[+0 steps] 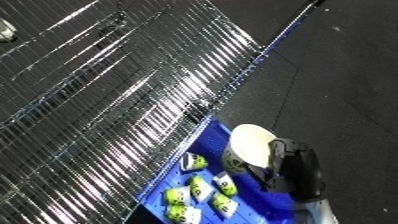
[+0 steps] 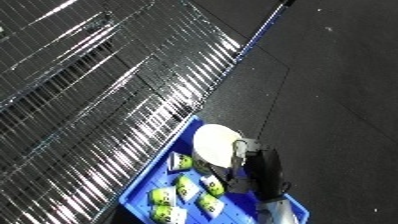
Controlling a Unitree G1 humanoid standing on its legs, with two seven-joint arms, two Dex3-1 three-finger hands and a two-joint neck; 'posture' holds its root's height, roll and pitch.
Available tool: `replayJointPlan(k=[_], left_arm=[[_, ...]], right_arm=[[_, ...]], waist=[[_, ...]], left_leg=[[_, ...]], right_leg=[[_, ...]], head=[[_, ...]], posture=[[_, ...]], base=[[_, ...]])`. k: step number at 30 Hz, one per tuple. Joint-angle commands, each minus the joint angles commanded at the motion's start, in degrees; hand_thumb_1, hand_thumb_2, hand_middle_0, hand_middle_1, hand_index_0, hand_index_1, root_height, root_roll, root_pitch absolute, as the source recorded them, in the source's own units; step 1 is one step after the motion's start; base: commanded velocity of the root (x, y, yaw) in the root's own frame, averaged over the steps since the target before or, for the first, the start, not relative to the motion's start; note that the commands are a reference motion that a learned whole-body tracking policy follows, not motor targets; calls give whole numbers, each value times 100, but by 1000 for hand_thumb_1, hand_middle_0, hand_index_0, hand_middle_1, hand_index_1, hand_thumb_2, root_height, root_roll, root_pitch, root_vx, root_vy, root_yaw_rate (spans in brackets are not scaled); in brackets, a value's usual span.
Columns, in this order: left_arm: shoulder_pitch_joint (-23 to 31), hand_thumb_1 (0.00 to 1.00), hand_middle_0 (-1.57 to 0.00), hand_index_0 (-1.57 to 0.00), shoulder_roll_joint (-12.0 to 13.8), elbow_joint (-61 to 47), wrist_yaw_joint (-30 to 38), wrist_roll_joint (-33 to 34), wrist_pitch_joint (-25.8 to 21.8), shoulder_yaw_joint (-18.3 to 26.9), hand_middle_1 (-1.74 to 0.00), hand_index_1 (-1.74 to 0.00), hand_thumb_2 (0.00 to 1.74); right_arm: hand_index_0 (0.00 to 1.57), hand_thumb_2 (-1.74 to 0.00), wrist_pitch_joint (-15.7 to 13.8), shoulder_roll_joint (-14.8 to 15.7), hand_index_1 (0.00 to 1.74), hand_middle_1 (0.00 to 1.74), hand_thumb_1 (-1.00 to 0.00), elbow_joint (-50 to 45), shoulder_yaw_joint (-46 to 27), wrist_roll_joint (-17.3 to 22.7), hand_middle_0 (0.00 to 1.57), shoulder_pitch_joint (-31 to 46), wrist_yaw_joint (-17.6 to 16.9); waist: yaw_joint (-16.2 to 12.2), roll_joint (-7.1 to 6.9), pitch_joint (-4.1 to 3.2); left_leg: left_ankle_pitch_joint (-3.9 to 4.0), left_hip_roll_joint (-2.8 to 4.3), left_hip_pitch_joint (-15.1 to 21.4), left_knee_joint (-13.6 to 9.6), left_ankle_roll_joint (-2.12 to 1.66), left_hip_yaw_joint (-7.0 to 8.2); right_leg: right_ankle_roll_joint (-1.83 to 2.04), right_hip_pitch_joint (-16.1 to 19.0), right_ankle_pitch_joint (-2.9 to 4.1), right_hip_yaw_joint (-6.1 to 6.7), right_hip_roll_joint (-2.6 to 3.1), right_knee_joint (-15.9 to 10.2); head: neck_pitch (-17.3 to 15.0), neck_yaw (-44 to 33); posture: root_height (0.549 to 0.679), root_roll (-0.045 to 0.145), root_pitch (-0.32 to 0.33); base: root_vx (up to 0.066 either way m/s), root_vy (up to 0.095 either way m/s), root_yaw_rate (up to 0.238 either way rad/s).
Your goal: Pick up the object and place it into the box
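Right hand (image 1: 298, 167) curls round a cream-white cup-like object (image 1: 250, 144), held over the blue bin (image 1: 202, 137) of green-and-white packets (image 1: 195, 162). We judge it light, smooth, crushable; grip its sidewall. Wire shelving (image 1: 107, 85) stands alongside.

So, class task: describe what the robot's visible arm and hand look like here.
Only one arm shows, at the lower right. The right hand is glossy black and bulky, with rounded fingers. Below it a pale, white-silver forearm enters from the bottom edge. No cables or markings can be made out.
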Motion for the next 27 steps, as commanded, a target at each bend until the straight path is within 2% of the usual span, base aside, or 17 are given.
replayJointPlan(k=[7,13,20,27], left_arm=[[-20,1000,-1570,-1570,-64,71,-16,-50,-77,-61,-1740,-1740,1740],[-69,1000,-1570,-1570,-95,133,6,-58,-137,-119,-1740,-1740,1740],[-98,1000,-1570,-1570,-115,122,44,-49,-110,-126,-1740,-1740,1740],[-133,1000,-1570,-1570,-97,101,115,-42,-61,-171,-1740,-1740,1740]], right_arm=[[471,-522,-30,-21,522,522,-300,215,9,25,471,-25,63],[0,0,-9,-30,0,0,0,291,43,28,0,-66,79],[0,0,58,14,0,0,0,265,73,-14,0,-58,106],[0,0,111,28,0,0,0,113,177,-214,0,-74,133]], waist=[[-46,72,0],[-43,108,0],[-8,98,0],[85,26,0]], left_leg=[[-10,-34,50,-45,0,38],[21,-62,31,-81,-9,24],[57,-76,7,-97,-20,-12],[86,-66,-40,-61,-28,-88]], right_leg=[[-7,-4,26,39,7,-66],[-15,-37,39,59,21,-79],[-18,-49,41,38,20,-58],[-30,-38,4,-8,14,28]], head=[[3,109],[6,45],[-39,-154],[-156,-580]], posture=[[641,95,83],[640,96,87],[640,97,88],[639,95,83]], base=[[-16,26,-9],[-14,6,12],[-1,-5,29],[10,-27,60]])
